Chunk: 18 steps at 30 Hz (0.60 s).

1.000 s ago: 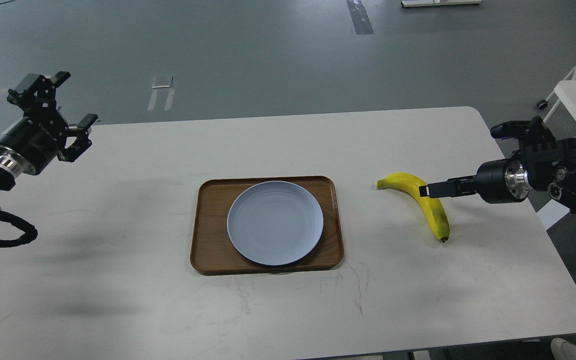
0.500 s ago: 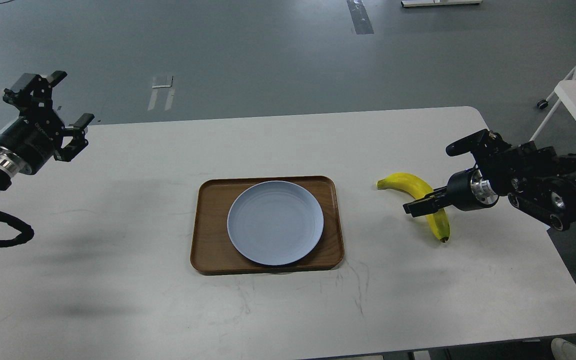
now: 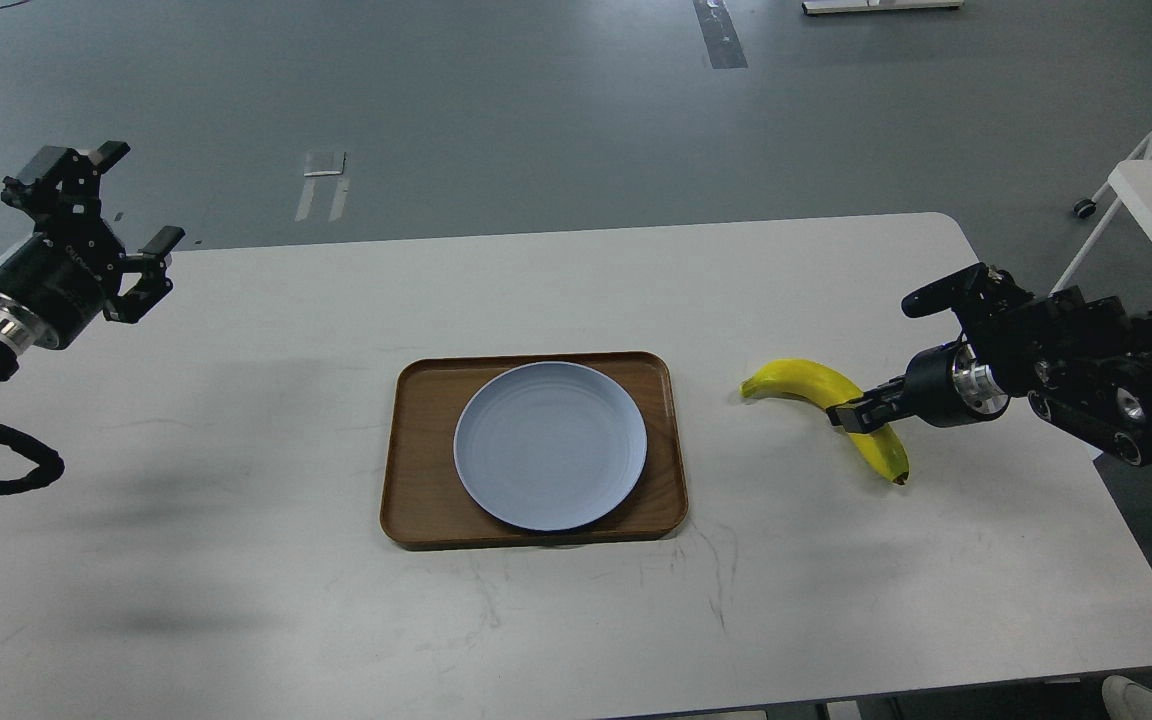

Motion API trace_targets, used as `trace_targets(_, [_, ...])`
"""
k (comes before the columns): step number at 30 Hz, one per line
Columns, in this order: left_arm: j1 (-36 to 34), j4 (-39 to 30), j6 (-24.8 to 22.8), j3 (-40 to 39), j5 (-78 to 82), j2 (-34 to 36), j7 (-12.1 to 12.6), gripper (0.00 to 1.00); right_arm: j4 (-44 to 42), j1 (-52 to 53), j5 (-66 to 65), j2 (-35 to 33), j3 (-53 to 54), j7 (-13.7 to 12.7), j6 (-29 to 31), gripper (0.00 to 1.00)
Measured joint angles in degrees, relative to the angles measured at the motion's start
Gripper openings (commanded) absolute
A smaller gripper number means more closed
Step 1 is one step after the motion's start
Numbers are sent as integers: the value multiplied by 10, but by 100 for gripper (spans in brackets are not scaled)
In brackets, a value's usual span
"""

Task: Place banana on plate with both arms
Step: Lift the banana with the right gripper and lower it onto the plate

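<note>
Right hand [image 3: 861, 410], a black two-fingered part at the end of a black arm with a silver wrist ring, reaches in from the right edge and sits at the middle of the curved bright yellow banana [image 3: 834, 405]. Its lower finger lies dark across the fruit, while the upper finger stands raised and well apart, above and to the right. From this angle it is hard to say whether anything presses the banana from the other side, so the grip cannot be told for certain.

The banana lies on the white rounded-corner desk [image 3: 236, 560], to the right of centre. Its greenish stem end points left, toward the tray, and its dark brown tip points toward the near right. It is outside the tray, with a strip of bare desk between them.

At the centre of the desk sits a rectangular brown wooden tray [image 3: 416, 450] with rounded corners. On it rests the round, shallow, pale blue-grey plate [image 3: 550, 445], filling most of the tray.

Left hand [image 3: 96, 225], also black, hovers over the far left edge of the desk, well apart from the tray. Its fingers are spread wide, and nothing is between them.
</note>
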Motion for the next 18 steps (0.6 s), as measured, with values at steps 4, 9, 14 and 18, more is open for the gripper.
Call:
trace_targets(4, [0, 0, 0, -1, 0, 0, 0, 100, 23, 35, 3, -10, 5, 0, -2, 0])
trace_targets(9, [-1, 0, 0, -1, 0, 1, 0, 100, 68, 97, 8, -4, 6, 0, 3, 0])
trace_targets(14, [-3, 0, 0, -2, 1, -1, 0, 100, 71, 129, 13, 73, 3, 0, 24, 0])
trace_targets(18, [-4, 0, 0, -2, 1, -2, 0, 100, 50, 135, 14, 151, 2, 0, 39, 0])
